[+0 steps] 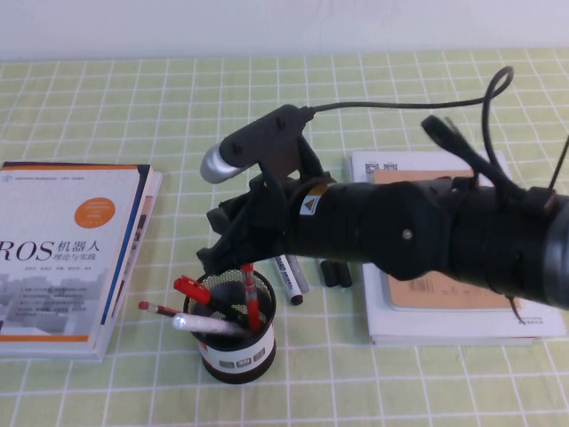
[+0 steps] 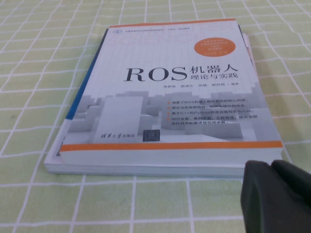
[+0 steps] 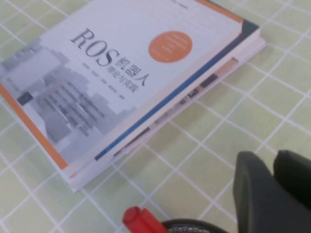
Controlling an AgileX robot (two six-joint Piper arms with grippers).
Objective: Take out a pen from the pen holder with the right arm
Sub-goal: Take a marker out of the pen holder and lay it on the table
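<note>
Pens (image 1: 213, 322) are standing in a black mesh holder (image 1: 238, 351) at the worktop's (image 1: 409, 391) front edge. Directly above, the right pincer (image 1: 243, 264) is pinching narrow on the upright red pen (image 1: 250, 298). The left pincer (image 2: 278, 194) is hovering beside a white book (image 2: 170, 97).

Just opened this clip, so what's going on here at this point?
The right arm stretches over to the black mesh pen holder, with the right hand just above it. Its fingers stand close together at the top of an upright red pen and appear to grip it. The pen is not yet lifted and sits in the holder. The left hand is parked, shut, near the ROS book.
</note>
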